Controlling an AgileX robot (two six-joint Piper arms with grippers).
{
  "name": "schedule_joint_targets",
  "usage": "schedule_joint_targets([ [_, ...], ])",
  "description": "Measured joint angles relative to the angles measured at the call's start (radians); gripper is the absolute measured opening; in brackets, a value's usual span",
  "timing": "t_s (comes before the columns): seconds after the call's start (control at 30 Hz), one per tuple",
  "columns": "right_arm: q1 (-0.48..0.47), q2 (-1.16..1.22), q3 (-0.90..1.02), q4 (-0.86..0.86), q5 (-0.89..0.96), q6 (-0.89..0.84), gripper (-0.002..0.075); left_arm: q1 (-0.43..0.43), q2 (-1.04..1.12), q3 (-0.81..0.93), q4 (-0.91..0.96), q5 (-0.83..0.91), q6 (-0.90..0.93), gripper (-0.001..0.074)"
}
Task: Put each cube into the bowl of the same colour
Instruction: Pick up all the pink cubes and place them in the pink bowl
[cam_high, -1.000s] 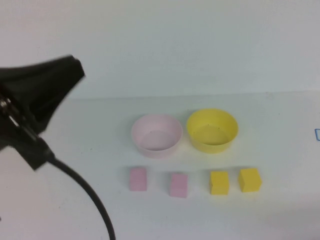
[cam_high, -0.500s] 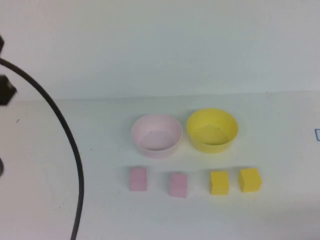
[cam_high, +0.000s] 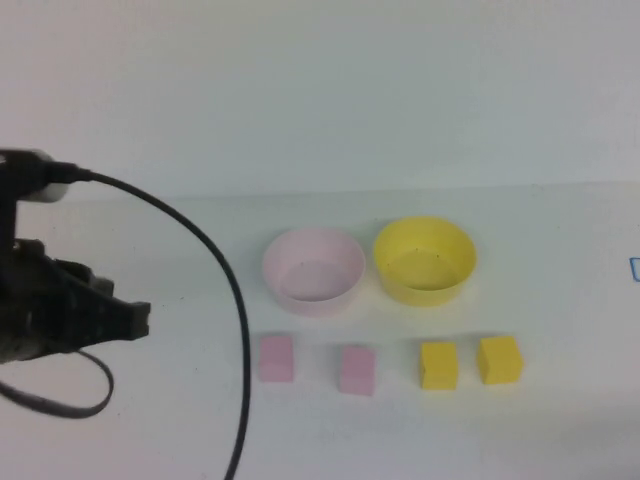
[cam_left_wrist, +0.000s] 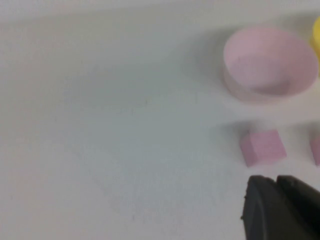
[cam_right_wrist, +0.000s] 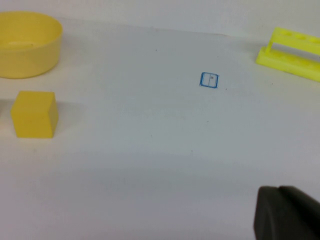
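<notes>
Nearest, at nine o'clock: left gripper (cam_high: 135, 320), fingers closed, empty, over bare bench (cam_high: 560, 250). Right gripper (cam_right_wrist: 285, 212) closed too, empty, beyond the yellow cubes. Mid-bench, in a row: two pink cubes (cam_high: 276, 358), two yellow cubes (cam_high: 439, 365). Farther, toward twelve: pink bowl (cam_high: 313, 270), yellow bowl (cam_high: 424, 260), not quite touching. No readable writing.

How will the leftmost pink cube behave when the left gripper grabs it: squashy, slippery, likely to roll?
The leftmost pink cube looks matte and foam-like, so probably light, slightly squashy and not slippery. Its flat faces should stop it rolling. Left gripper is shut, off to its left; right gripper is shut too.
</notes>
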Motion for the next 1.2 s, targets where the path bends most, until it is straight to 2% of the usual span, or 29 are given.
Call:
schedule_joint_targets([
  [0.1, 0.0, 0.0, 0.0, 0.0, 0.0, 0.0, -0.0002, 0.0, 0.084, -0.097, -0.113, 0.171, 0.1, 0.0],
  [0.23, 0.0, 0.0, 0.0, 0.0, 0.0, 0.0, -0.0002, 0.0, 0.208, -0.23, -0.277, 0.252, 0.276, 0.0],
  [0.57, 0.0, 0.0, 0.0, 0.0, 0.0, 0.0, -0.0002, 0.0, 0.473, -0.377, -0.226, 0.357, 0.267, 0.0013],
  [0.67, 0.0, 0.0, 0.0, 0.0, 0.0, 0.0, -0.0002, 0.0, 0.537, -0.385, -0.228, 0.379, 0.251, 0.0092],
  [0.83, 0.0, 0.0, 0.0, 0.0, 0.0, 0.0, -0.0002, 0.0, 0.64, -0.412, -0.329, 0.331, 0.21, 0.0363],
  [0.93, 0.0, 0.0, 0.0, 0.0, 0.0, 0.0, -0.0002, 0.0, 0.695, -0.434, -0.368, 0.303, 0.216, 0.0461],
  [1.03, 0.0, 0.0, 0.0, 0.0, 0.0, 0.0, -0.0002, 0.0, 0.745, -0.464, -0.371, 0.3, 0.216, 0.049],
  [1.2, 0.0, 0.0, 0.0, 0.0, 0.0, 0.0, -0.0002, -0.008, 0.816, -0.504, -0.371, 0.299, 0.155, 0.0467],
])
